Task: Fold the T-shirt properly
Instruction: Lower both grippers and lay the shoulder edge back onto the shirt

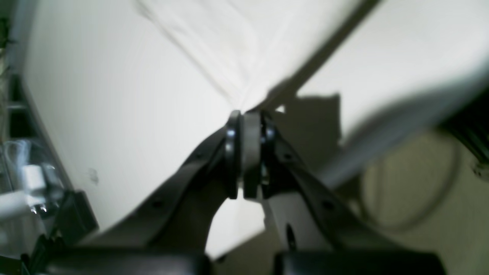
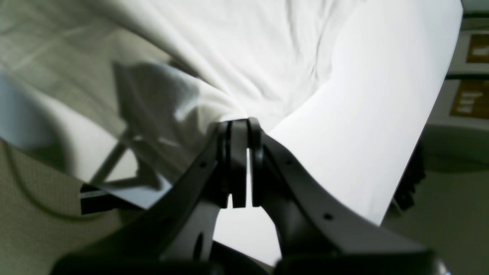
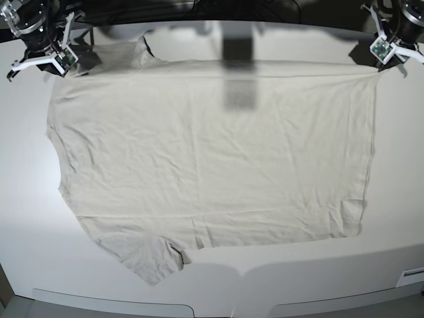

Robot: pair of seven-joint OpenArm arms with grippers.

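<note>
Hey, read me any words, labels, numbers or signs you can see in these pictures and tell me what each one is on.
Nothing can be read.
Brown signs beyond the table edge, right wrist view: pale marks, too blurred to read.
Small label at the table's front corner, base view: too small to read.
T-shirt: no print or visible label text.
</note>
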